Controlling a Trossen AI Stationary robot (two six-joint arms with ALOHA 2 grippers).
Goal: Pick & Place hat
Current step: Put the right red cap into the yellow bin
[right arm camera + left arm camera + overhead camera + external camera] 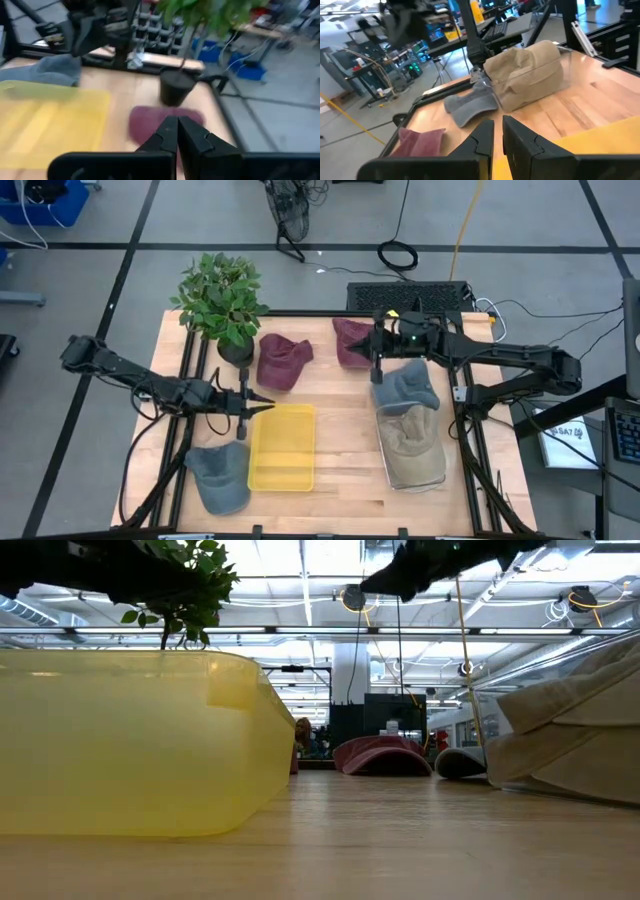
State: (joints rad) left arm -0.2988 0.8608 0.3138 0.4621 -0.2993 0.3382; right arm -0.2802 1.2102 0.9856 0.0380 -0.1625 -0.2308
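Beside yellow tray [281, 448], left tool [258, 406] nearly clenched, empty; right tool [377, 377] clenched, empty. Grey hat [218, 475] judged soft, light; crown fold best pinched.

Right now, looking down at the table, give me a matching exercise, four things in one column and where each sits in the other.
Things:
1. yellow bin
2. potted plant
3. tan hat
4. left claw

Places:
A. in the clear tray on the right side
B. far left corner
C. at the yellow bin's far left corner
D. table's middle, near edge

Pairs: 1-D, 2-B, 3-A, 4-C
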